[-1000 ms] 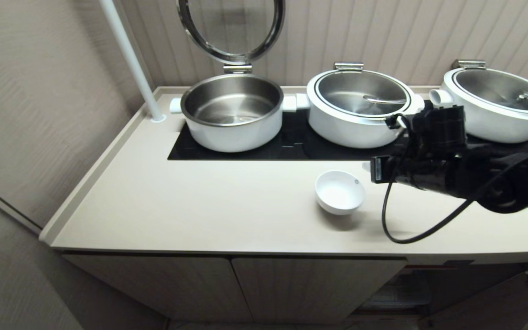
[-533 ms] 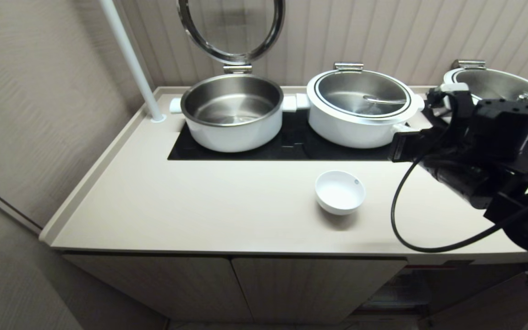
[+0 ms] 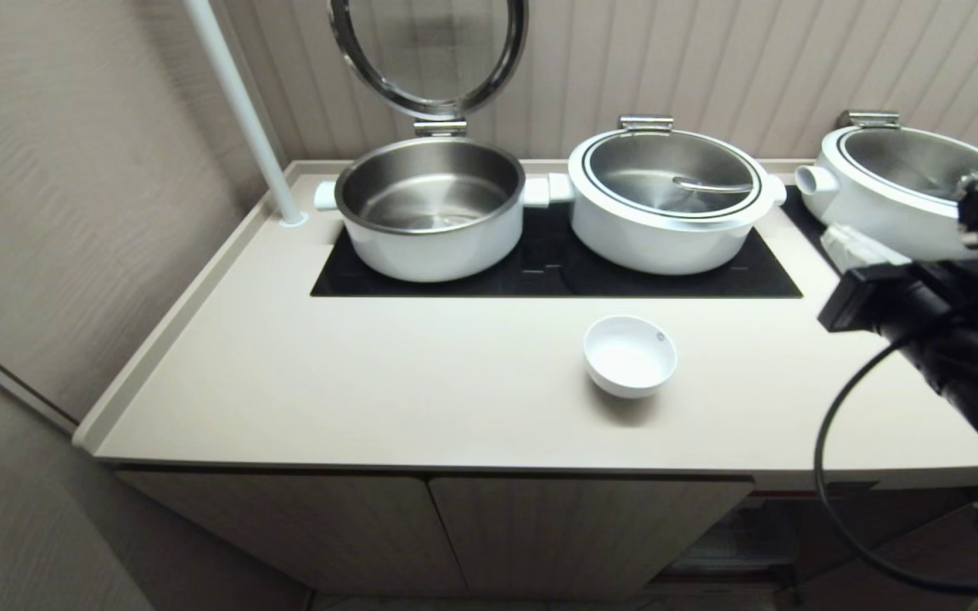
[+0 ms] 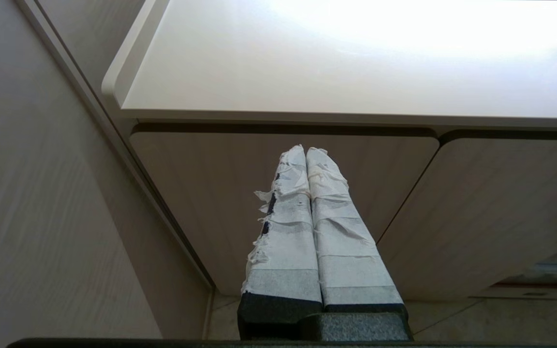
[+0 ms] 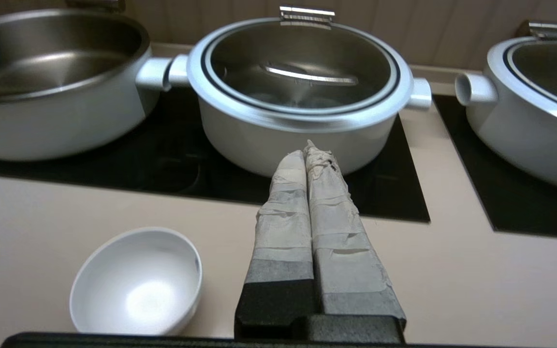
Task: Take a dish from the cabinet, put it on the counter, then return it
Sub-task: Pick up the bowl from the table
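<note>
The dish (image 3: 630, 355), a small white bowl, stands upright and alone on the beige counter (image 3: 370, 382), in front of the black cooktop. It also shows in the right wrist view as the dish (image 5: 136, 282), beside the fingers and apart from them. My right gripper (image 3: 845, 239) hangs above the counter's right end, well right of the dish; its taped tips (image 5: 307, 150) are shut and hold nothing. My left gripper (image 4: 306, 151) is parked low and shut, facing a closed cabinet door (image 4: 211, 193). The cabinet (image 3: 574, 535) sits under the counter.
Three white pots stand on the cooktop (image 3: 540, 276): an open one (image 3: 429, 208) with its lid raised (image 3: 428, 51), a lidded middle one (image 3: 667, 199), and a lidded one (image 3: 905, 195) behind my right arm. A white pole (image 3: 243, 110) rises at the back left corner.
My right arm has drawn back to the right, away from the dish, and its gripper has shut empty. The dish has stayed in place on the counter.
</note>
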Available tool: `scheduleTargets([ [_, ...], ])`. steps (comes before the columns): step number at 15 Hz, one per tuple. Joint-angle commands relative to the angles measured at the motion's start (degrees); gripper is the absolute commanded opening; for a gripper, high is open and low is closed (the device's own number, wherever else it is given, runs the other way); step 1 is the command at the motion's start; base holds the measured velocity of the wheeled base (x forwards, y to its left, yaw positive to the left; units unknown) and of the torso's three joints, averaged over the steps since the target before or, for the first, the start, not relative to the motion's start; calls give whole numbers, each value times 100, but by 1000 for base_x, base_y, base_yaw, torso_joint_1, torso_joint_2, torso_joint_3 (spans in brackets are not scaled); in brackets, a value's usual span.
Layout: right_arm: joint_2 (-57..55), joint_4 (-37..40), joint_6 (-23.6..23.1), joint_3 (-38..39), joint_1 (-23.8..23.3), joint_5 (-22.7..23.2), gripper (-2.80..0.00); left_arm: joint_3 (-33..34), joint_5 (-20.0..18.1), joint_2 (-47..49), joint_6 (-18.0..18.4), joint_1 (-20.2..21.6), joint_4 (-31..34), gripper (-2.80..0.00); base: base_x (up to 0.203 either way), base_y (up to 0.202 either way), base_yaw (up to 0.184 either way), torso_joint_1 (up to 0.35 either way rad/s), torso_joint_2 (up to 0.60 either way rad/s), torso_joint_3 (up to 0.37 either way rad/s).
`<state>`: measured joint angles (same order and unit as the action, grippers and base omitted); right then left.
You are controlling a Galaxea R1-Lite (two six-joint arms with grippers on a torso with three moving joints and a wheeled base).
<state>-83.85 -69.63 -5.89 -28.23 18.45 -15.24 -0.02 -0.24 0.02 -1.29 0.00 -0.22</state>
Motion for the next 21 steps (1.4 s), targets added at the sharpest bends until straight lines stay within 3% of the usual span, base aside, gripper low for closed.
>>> scheduleTargets([
  [1,1188,336,10,988,-136,25,-280,2,-2,-2,-3,0,-4,-280,0,0,0,0,0,0],
  [3,2195,892,41,2216,-461,268,-280,2,-2,-2,-3,0,2,-280,0,0,0,0,0,0],
  [5,3018,1681,308,2781,-910,627,-280,2,-2,-2,-3,0,-4,-280,0,0,0,0,0,0],
  [7,3639,2606,547,2811,-1176,824,-280,2,-2,-2,-3,0,-4,-280,0,0,0,0,0,0],
  [11,5299,5252,528,2820,-1464,898,-280,2,-2,-2,-3,0,-4,-280,0,0,0,0,0,0],
  [13,6283,6075,509,2819,-1555,1059,-280,2,-2,-2,-3,0,4,-280,0,0,0,0,0,0],
  [16,7314,6847,322,2819,-1692,1301,-280,2,-2,-2,-3,0,-4,-280,0,0,0,0,0,0],
  [21,8385,6937,354,2815,-1819,1471,-280,2,-2,-2,-3,0,-4,-280,0,0,0,0,0,0],
])
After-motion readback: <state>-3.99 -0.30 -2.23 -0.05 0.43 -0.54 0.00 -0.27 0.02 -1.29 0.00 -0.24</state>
